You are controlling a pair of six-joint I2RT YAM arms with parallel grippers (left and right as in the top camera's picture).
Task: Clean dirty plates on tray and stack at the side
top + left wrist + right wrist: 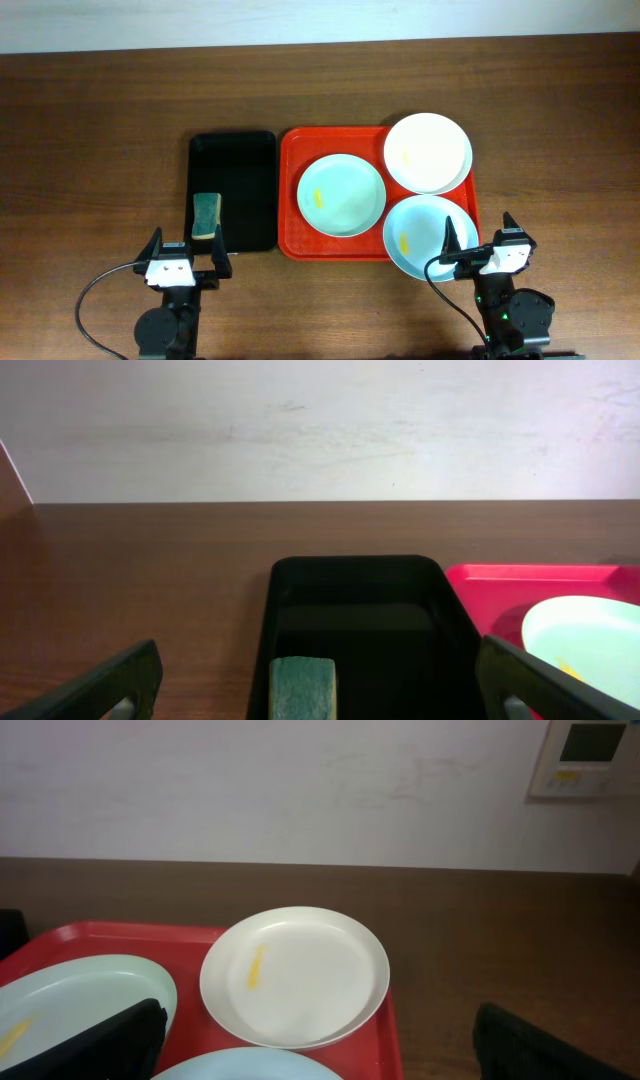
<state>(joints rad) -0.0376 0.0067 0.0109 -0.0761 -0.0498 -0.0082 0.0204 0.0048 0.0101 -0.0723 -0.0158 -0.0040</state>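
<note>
Three plates lie on the red tray (pixel 290 200): a white plate (pixel 428 152) at the back right, a pale green plate (pixel 341 195) on the left, and a pale blue plate (pixel 425 235) at the front right. Each carries a small yellow smear. My right gripper (pixel 478 235) stands open at the tray's front right corner, its left finger over the blue plate's near edge. In the right wrist view the white plate (pixel 295 975) lies ahead between the open fingers (pixel 110 1045). My left gripper (pixel 186 250) is open just in front of the black tray, holding nothing.
A narrower black tray (pixel 233 170) lies left of the red tray, touching it. A green sponge (pixel 207 215) sits at the black tray's front left, seen close ahead in the left wrist view as the sponge (pixel 302 688). Brown table surrounds both trays; a pale wall lies behind.
</note>
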